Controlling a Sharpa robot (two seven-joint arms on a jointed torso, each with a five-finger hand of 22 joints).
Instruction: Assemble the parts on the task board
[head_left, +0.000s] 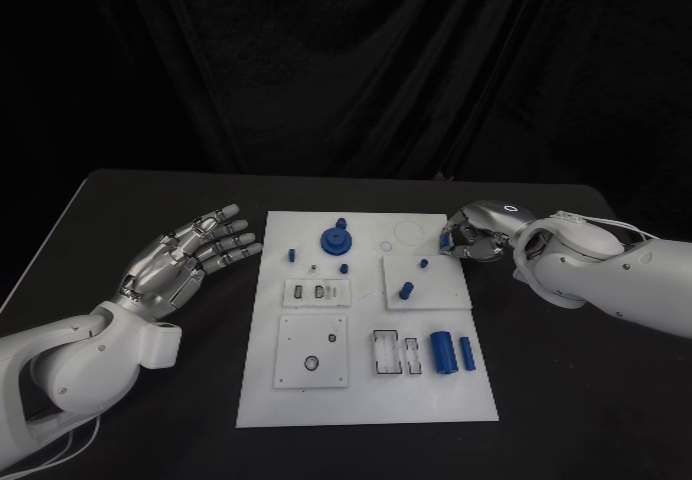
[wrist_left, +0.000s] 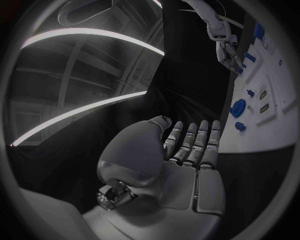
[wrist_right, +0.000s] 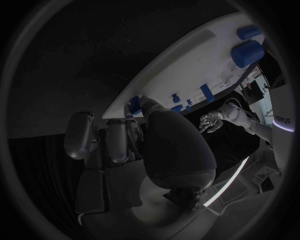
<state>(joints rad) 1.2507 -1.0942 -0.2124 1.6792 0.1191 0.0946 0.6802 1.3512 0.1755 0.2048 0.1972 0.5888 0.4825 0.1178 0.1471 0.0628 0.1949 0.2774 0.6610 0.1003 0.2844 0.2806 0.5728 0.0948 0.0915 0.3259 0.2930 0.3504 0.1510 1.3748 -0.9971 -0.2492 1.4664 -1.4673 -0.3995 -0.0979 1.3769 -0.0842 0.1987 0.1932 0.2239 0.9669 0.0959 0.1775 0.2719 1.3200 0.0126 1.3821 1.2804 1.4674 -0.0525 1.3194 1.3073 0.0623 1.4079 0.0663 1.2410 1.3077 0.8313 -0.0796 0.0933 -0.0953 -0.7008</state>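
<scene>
The right hand (head_left: 473, 235) sits at the far right edge of the task board (head_left: 368, 400), its fingers curled inward; the right wrist view shows a small blue part (wrist_right: 134, 105) at the fingertips, but whether it is actually pinched I cannot tell. The left hand (head_left: 188, 255) lies flat over the black table (head_left: 144, 200) just left of the board, fingers spread apart, holding nothing. On the board, between the two hands, a blue gear (head_left: 338, 241) stands near the far edge, with several small blue pegs nearby. Toward the near right, two blue cylinders (head_left: 444, 353) lie side by side, well apart from both hands.
</scene>
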